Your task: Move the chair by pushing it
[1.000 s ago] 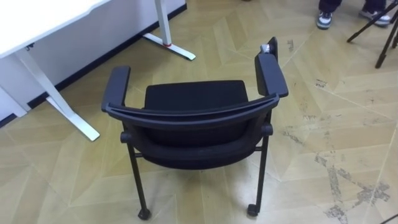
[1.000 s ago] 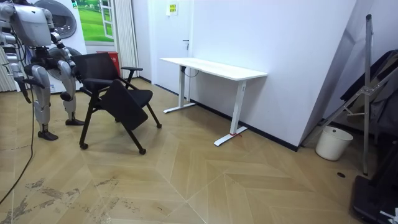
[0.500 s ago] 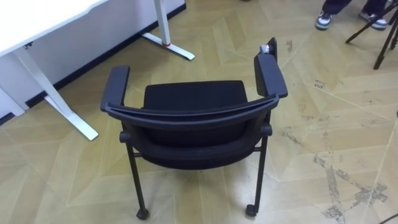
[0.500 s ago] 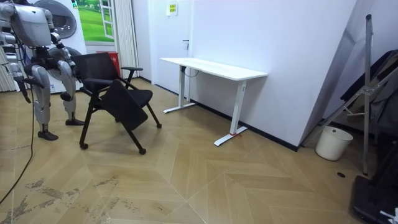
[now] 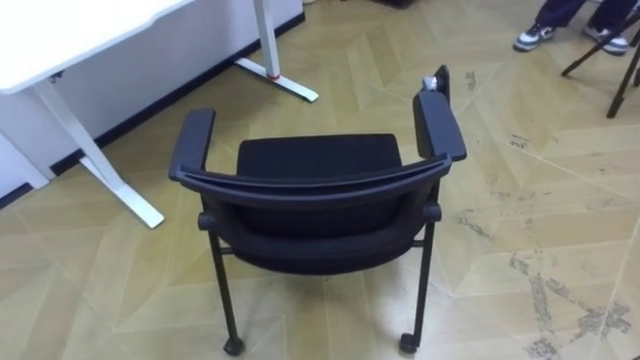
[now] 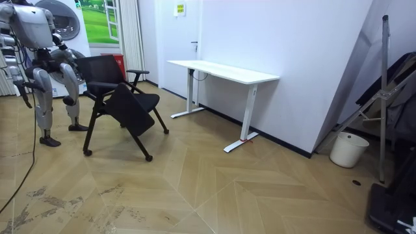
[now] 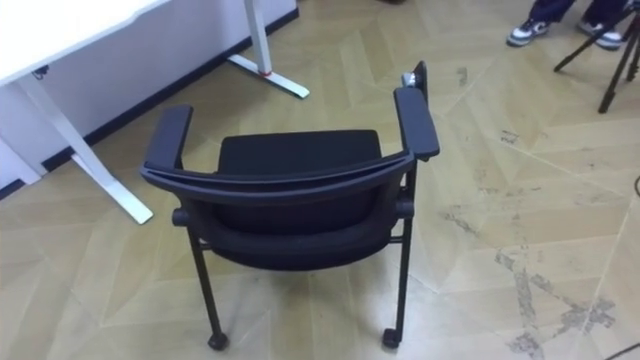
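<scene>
A black chair (image 5: 318, 170) with armrests and castors stands on the wood floor just in front of me, its backrest toward me and its seat facing away from me, with a white desk (image 5: 60, 30) off to its left. In the room view I stand upright behind the chair (image 6: 120, 97), at the room view's left. My right hand (image 6: 28, 99) hangs at my side, away from the chair. My left hand is clear of the chair's backrest too.
The white desk (image 6: 224, 71) stands against the wall to the left of the chair, its feet (image 5: 285, 82) near the chair's left front. A person's shoes (image 5: 535, 37) and a stand's dark legs (image 5: 620, 70) are at the far right. A white bucket (image 6: 343, 149) sits by the wall.
The eye view has shifted slightly, so the chair sits a little lower in the picture. In the room view the chair and I stand as before.
</scene>
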Available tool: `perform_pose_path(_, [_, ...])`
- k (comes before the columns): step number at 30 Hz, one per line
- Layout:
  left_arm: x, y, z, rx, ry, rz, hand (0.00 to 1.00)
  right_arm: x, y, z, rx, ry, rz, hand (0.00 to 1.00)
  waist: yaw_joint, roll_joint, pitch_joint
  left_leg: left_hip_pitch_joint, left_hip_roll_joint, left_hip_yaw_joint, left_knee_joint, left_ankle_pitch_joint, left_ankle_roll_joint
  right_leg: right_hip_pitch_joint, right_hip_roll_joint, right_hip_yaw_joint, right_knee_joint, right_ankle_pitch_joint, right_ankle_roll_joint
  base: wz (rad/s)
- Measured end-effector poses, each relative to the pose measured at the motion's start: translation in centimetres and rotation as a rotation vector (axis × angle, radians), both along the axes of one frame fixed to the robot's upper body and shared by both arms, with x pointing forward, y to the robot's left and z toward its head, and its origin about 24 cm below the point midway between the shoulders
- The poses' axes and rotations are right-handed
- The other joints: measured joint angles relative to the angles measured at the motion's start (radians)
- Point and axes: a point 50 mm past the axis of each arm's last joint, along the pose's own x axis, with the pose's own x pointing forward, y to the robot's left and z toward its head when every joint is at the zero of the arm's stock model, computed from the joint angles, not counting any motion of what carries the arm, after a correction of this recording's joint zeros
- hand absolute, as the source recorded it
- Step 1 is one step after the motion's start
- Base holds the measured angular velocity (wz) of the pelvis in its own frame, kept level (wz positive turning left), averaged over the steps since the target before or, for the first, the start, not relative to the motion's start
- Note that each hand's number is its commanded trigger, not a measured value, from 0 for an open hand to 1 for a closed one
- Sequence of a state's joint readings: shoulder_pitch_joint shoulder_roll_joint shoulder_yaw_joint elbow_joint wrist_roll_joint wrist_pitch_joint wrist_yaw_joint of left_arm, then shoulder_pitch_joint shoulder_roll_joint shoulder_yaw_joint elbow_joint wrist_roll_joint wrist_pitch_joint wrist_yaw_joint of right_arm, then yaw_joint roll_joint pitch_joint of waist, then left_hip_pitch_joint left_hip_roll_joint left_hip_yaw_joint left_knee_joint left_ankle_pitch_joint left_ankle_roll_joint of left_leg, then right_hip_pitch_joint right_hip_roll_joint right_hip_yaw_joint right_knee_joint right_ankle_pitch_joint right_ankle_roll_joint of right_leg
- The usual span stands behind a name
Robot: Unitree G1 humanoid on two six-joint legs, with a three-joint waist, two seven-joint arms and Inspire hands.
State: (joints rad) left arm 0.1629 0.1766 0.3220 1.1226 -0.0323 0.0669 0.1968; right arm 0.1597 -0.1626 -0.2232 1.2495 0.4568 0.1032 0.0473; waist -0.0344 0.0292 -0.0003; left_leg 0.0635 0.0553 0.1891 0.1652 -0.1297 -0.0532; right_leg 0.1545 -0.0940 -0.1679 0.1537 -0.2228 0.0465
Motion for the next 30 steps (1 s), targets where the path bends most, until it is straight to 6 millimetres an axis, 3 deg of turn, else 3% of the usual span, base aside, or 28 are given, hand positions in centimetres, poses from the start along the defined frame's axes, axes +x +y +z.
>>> perform_pose_path(4, [3.6, 2.5, 2.0, 0.158, -0.1, -0.063, 0.0, 0.0, -1.0, 0.3, -0.029, -0.008, -0.031, 0.0, 0.004, 0.012, 0.0033, 0.0, 0.0, -0.002, 0.0, -0.001, 0.0, 0.002, 0.0, -0.002, 0.0, 0.0, 0.0, 0.01])
perform_pose_path(5, [4.8, 3.2, 2.6, 0.21, -0.116, -0.095, 0.0, 0.1, -1.3, 0.4, -0.037, -0.01, -0.018, 0.0, 0.004, 0.024, -0.0002, 0.0, 0.0, -0.002, 0.0, -0.001, 0.0, 0.003, 0.0, -0.001, 0.0, 0.001, 0.0, 0.0])
perform_pose_path(8, [8.2, 4.9, 4.9, 0.338, -0.205, -0.156, 0.0, 0.2, -1.9, 0.6, -0.053, -0.007, -0.003, 0.0, 0.003, 0.025, 0.0006, -0.001, -0.001, -0.002, -0.001, -0.001, -0.001, 0.003, 0.0, -0.001, 0.001, 0.001, -0.001, 0.0])
perform_pose_path(10, [10.3, 5.5, 6.3, 0.416, -0.248, -0.213, 0.0, 0.2, -2.0, 0.6, -0.059, -0.005, 0.004, 0.0, 0.004, 0.032, 0.0014, -0.002, -0.001, -0.002, -0.001, -0.002, -0.001, 0.003, 0.0, -0.001, -0.001, 0.001, -0.001, 0.0])
perform_pose_path(11, [11.6, 5.7, 7.2, 0.459, -0.273, -0.246, 0.0, 0.4, -2.1, 0.6, -0.059, -0.01, 0.003, 0.0, 0.001, 0.044, -0.0035, -0.003, -0.001, -0.002, 0.0, -0.002, -0.001, 0.003, 0.0, 0.0, -0.001, 0.001, -0.001, 0.0])
perform_pose_path(14, [14.8, 5.9, 10.0, 0.561, -0.391, -0.308, 0.0, 0.9, -2.1, 0.7, -0.062, -0.02, 0.01, 0.0, -0.011, 0.047, -0.001, -0.006, -0.002, -0.002, 0.0, -0.002, -0.001, 0.0, 0.0, 0.001, -0.003, 0.001, -0.001, 0.0])
perform_pose_path(18, [18.6, 4.9, 14.0, 0.684, -0.546, -0.416, 0.0, 1.6, -2.1, 0.7, -0.059, -0.04, 0.012, 0.0, -0.02, 0.047, -0.0017, -0.016, -0.002, -0.002, 0.0, -0.002, -0.001, -0.009, 0.0, 0.002, -0.003, 0.001, -0.001, 0.0])
perform_pose_path(21, [20.5, 3.4, 16.2, 0.775, -0.606, -0.536, 0.0, 1.6, -1.7, 0.6, -0.049, -0.035, 0.02, 0.0, -0.03, 0.04, 0.0029, -0.017, -0.003, -0.006, -0.001, -0.002, -0.001, -0.009, 0.0, 0.001, -0.002, 0.001, -0.001, 0.01])
perform_pose_path(30, [23.2, -1.6, 17.4, 0.894, -0.542, -0.965, 0.0, 2.9, -1.0, 0.4, -0.032, -0.047, 0.115, 0.0, -0.077, 0.028, 0.0062, -0.038, -0.002, -0.002, 0.003, -0.002, -0.001, -0.033, 0.0, 0.003, 0.003, 0.003, -0.003, 0.0])
